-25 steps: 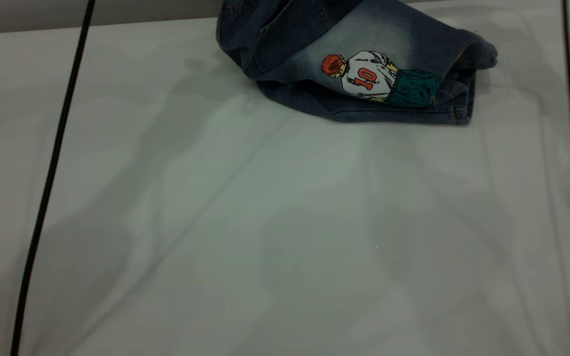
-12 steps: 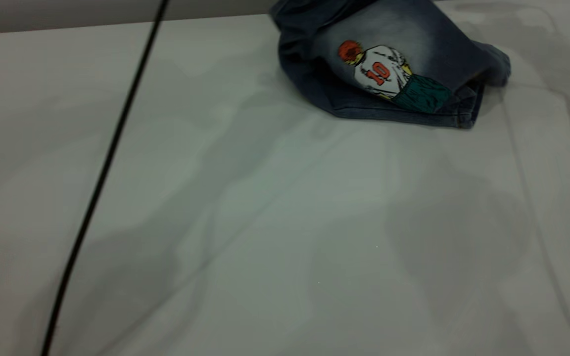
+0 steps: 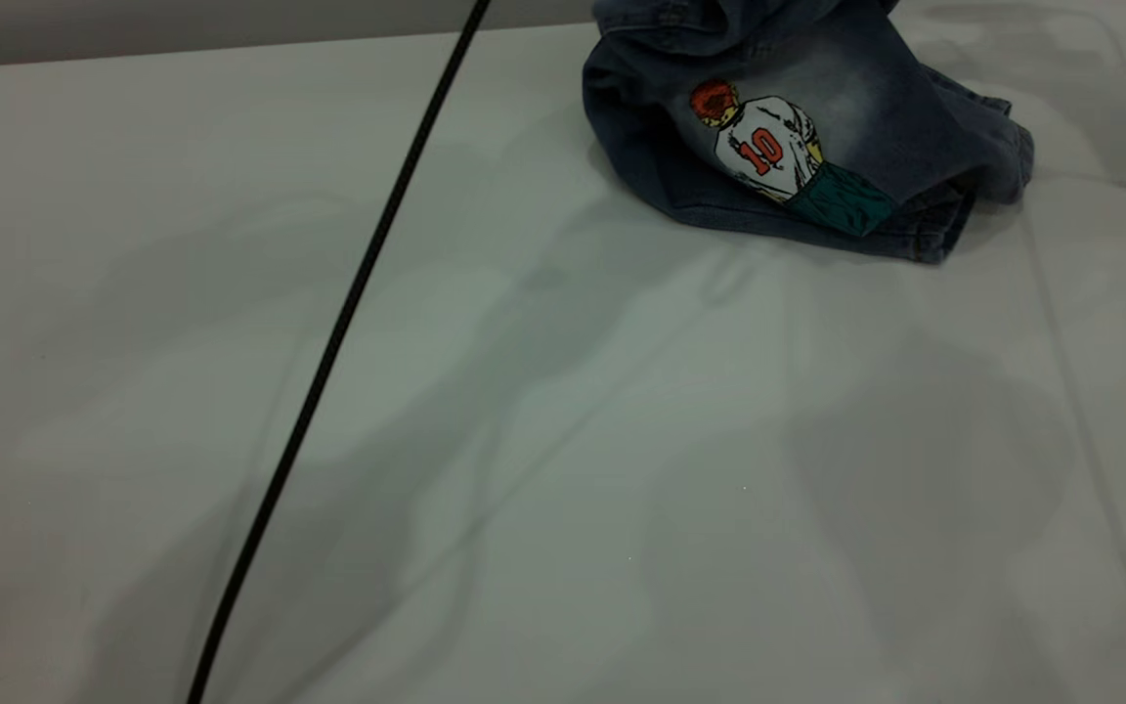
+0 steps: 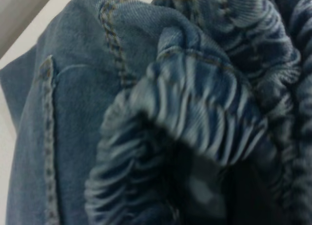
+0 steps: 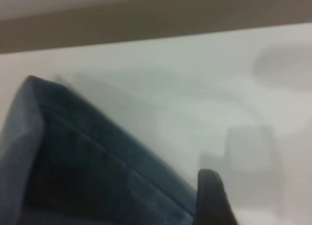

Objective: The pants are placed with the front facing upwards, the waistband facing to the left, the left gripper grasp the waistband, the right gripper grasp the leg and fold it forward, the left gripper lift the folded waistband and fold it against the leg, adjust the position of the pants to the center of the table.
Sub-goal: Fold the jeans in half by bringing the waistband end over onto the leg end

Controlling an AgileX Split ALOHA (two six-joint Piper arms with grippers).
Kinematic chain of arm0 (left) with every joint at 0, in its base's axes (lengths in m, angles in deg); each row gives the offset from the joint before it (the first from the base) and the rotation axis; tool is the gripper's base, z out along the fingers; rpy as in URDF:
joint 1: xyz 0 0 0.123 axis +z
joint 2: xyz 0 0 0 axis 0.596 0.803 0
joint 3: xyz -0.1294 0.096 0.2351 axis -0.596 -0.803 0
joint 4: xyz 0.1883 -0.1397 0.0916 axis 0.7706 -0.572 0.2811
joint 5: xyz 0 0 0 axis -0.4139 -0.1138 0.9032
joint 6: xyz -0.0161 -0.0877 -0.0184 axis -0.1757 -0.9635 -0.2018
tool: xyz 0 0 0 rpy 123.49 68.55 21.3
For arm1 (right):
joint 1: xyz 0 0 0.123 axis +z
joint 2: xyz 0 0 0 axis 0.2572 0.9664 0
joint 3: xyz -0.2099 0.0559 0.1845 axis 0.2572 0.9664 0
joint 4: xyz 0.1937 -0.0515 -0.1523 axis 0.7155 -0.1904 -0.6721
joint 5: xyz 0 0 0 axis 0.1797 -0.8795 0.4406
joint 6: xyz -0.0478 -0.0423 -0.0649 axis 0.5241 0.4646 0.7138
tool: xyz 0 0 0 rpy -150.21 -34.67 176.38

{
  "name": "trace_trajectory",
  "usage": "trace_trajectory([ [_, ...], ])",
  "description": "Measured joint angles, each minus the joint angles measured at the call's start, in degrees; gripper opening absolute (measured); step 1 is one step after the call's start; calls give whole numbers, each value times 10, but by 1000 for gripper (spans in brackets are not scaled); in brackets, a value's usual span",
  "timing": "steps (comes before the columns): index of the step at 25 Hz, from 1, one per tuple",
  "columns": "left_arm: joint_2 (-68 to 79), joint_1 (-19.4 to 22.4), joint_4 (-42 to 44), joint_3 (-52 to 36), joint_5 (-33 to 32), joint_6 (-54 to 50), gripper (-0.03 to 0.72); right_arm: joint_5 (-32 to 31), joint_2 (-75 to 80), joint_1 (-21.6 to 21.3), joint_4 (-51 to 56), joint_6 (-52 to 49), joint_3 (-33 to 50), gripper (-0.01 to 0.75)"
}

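Note:
The pants [image 3: 817,127], blue denim with a "10" jersey print [image 3: 763,147], lie bunched at the table's [image 3: 563,440] far right. Their upper part rises out of the exterior view's top edge. In the left wrist view the ruched waistband [image 4: 204,108] fills the picture, held up and folded over. My left gripper [image 4: 243,196] is opening at it and shows only as a dark shape under the fabric. In the right wrist view a black part of my right gripper [image 5: 212,196] stands just beside a folded denim leg edge [image 5: 97,157]. Neither gripper appears in the exterior view.
A thin black cable [image 3: 348,313] runs slantwise over the table from the top centre to the bottom left. The table's far edge [image 3: 231,44] lies close behind the pants. Bare white tabletop spreads in front and to the left.
The pants have shifted to the right and bunched up higher, the print moving with them. The black cable has swung a long way to the right.

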Motion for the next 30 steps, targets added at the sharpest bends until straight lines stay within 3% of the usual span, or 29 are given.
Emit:
trace_trajectory([
  [5, 0, -8, -9, 0, 14, -5, 492, 0, 0, -17, 16, 1, 0, 372],
  [9, -2, -10, -5, -1, 26, -5, 605, 0, 0, -22, 25, 3, 0, 372],
  [15, -3, -10, 16, -1, 33, -5, 599, 0, 0, -27, 36, 15, 0, 372],
  [23, -32, -9, 124, -1, 25, -14, 572, 0, -37, -27, 39, 17, 1, 372],
  [30, -53, -8, 243, 0, -38, -103, 571, -1, -112, -27, 41, 17, 14, 372],
])
